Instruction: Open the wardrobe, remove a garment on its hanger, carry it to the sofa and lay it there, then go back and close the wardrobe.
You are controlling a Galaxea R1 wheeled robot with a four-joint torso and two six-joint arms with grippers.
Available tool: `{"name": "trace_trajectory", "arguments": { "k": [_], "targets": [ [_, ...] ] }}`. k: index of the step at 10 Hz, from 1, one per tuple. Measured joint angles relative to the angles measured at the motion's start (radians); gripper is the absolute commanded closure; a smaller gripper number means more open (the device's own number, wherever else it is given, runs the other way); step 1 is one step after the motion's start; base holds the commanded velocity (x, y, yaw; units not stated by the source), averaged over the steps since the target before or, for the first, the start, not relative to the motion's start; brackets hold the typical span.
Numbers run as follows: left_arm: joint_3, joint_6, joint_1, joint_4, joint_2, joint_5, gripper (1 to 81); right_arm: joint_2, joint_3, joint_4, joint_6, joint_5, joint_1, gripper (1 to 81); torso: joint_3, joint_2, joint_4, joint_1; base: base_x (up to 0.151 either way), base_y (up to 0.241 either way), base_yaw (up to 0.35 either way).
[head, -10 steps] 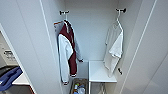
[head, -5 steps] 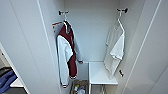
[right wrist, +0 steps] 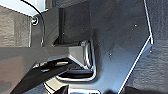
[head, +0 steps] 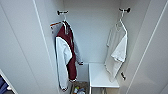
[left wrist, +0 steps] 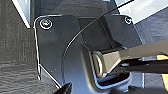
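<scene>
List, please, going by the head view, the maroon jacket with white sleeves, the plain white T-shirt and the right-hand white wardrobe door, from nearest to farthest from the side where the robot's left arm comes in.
1. Maroon jacket with white sleeves: hanging on the left of the open wardrobe.
2. Plain white T-shirt: hanging on the right.
3. Right-hand white wardrobe door: at the far right edge.

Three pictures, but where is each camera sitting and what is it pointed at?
Head view: high on the robot, facing forward and down into the open wardrobe, with the white T-shirt on its hanger and a maroon jacket.
Left wrist view: on the left arm's wrist, looking past the robot's own dark plate at dark flooring.
Right wrist view: the same from the right wrist, plate over flooring.
Shared: both wrist views catch that flooring.
</scene>
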Motion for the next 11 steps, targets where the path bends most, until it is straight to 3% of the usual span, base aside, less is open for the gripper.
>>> {"name": "trace_trajectory", "arguments": {
  "k": [11],
  "targets": [
    [0.0,0.0,0.002,0.0,0.0,0.0,1.0,0.0,0.0,0.0,0.0,0.001,0.001,1.0,0.0,0.0,0.0,0.0,0.102,0.0,0.0]
  ]
}}
